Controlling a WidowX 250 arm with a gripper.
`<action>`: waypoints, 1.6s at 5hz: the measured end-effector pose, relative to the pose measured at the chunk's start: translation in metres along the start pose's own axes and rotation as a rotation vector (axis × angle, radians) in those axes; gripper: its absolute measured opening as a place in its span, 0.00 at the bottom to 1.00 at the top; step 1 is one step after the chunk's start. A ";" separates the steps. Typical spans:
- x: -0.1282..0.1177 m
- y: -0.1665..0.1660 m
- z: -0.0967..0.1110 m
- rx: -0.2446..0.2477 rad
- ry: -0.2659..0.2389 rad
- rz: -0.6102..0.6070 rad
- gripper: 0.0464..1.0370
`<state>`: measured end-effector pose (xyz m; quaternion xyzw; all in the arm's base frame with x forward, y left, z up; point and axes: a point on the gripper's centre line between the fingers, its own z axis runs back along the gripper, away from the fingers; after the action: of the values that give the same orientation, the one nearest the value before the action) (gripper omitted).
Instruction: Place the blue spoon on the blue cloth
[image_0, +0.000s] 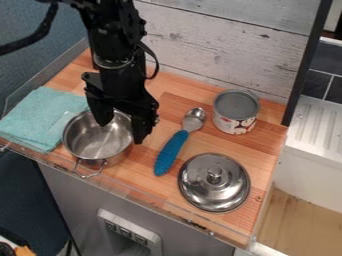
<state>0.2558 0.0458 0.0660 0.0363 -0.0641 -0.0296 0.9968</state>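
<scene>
The black gripper (121, 132) hangs over the right part of the metal pot, pointing down, its two fingers apart with nothing between them. To its right, the spoon (173, 151) lies on the wooden counter, its blue handle toward the front and its metal bowl toward the back. The blue cloth (43, 118) lies folded at the counter's left side, left of the pot and apart from the spoon.
The metal pot (93, 145) stands between cloth and spoon, partly behind the gripper. A metal lid (214, 183) lies right of the spoon's handle, and an open can (236, 112) stands at the back right. A clear rim (127, 188) edges the counter's front.
</scene>
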 end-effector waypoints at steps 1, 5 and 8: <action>-0.002 -0.002 -0.005 -0.007 0.020 0.000 0.96; 0.049 -0.059 -0.041 -0.037 0.062 -0.110 0.96; 0.049 -0.045 -0.062 -0.007 0.098 -0.044 0.61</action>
<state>0.3104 0.0026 0.0073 0.0355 -0.0142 -0.0498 0.9980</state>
